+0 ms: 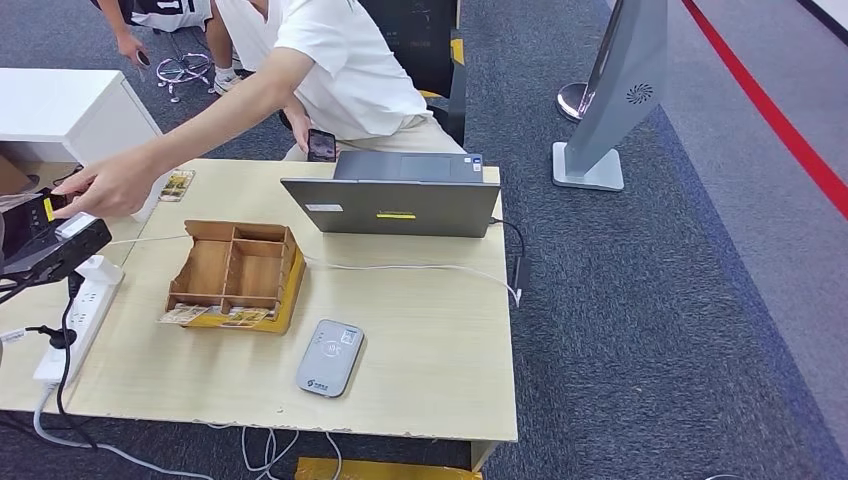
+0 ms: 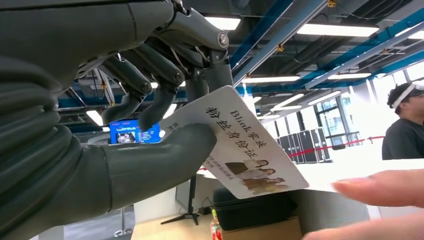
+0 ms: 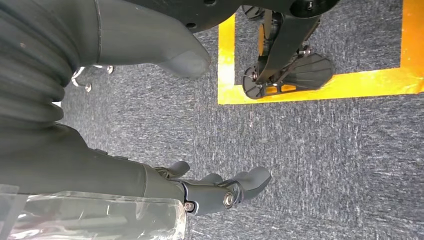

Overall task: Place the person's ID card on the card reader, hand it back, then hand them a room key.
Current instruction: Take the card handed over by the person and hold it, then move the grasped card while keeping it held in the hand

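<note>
1. Light wood tabletop [image 1: 420, 340] sits on dark grey carpet [image 1: 650, 330], with a red stripe [image 1: 770, 110] running off to the side.
2. On it: a grey laptop [image 1: 395, 205], a wooden divider box [image 1: 235, 265], the card reader [image 1: 330, 357] near the front edge, and a white power strip [image 1: 80, 315].
3. Left hand [image 2: 150, 100] pinches the ID card [image 2: 240, 145] between thumb and fingers, and the person's hand [image 1: 110, 185] reaches for it.
4. Right hand [image 3: 200, 187] hangs over the carpet, fingers loose, holding nothing.

ID card [image 2: 240, 150] printed "Blink" above Chinese characters "粉丝身份证"
</note>
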`<state>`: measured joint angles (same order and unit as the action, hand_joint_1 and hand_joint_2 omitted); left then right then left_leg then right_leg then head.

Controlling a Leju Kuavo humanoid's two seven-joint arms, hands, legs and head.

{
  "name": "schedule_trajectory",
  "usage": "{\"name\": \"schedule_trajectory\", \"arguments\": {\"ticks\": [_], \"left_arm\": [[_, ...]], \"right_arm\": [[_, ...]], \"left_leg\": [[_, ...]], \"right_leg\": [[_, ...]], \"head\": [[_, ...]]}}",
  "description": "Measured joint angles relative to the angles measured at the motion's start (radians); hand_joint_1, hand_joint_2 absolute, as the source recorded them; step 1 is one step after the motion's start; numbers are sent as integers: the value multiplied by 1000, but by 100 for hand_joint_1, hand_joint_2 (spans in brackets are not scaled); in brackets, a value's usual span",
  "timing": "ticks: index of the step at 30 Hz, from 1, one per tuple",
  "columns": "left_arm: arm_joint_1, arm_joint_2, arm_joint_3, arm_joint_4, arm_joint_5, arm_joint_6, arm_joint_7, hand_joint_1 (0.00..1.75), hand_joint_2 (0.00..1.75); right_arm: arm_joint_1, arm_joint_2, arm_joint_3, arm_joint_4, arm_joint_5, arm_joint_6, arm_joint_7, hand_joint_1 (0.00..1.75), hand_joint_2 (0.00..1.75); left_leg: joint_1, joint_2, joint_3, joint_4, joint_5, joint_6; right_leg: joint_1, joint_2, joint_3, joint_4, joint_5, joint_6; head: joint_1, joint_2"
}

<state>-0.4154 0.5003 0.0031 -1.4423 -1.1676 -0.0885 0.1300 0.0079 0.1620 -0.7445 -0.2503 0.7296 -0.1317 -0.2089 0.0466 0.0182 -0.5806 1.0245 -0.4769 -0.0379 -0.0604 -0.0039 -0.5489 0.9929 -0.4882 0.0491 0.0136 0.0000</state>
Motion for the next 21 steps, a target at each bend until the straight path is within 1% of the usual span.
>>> {"name": "schedule_trajectory", "arguments": {"ticks": [6,8,11,14,18,21], "left_arm": [[2,0,0,-2,2,6,-4,175,175],[16,-9,-2,-28,-21,32,-13,175,175],[64,-44,-20,-120,-74,93,-45,175,175],[95,-83,-62,-192,-100,116,-60,175,175],[120,-144,-164,-265,-152,135,-73,175,175],[127,-195,-256,-282,-190,141,-74,175,175]], "right_arm": [[0,0,-2,0,0,0,-1,0,175],[0,2,-6,-1,7,0,2,0,175],[1,6,-18,-2,28,0,14,0,175],[1,8,-23,-3,42,0,23,0,175],[0,14,-28,-7,68,0,20,0,175],[-10,33,-33,-10,70,0,19,0,175]], "left_leg": [[0,0,0,0,0,0],[0,0,0,0,0,0],[0,0,0,0,0,0],[0,0,0,0,0,0],[-1,0,0,0,0,0],[0,0,0,0,0,0]], "right_leg": [[0,0,0,0,0,0],[0,0,0,0,0,0],[0,0,-1,-1,0,0],[0,0,-1,-1,0,0],[0,-1,0,-1,0,0],[0,0,0,-1,1,0]], "head": [[0,0],[0,0],[0,0],[0,0],[0,0],[0,0]]}}
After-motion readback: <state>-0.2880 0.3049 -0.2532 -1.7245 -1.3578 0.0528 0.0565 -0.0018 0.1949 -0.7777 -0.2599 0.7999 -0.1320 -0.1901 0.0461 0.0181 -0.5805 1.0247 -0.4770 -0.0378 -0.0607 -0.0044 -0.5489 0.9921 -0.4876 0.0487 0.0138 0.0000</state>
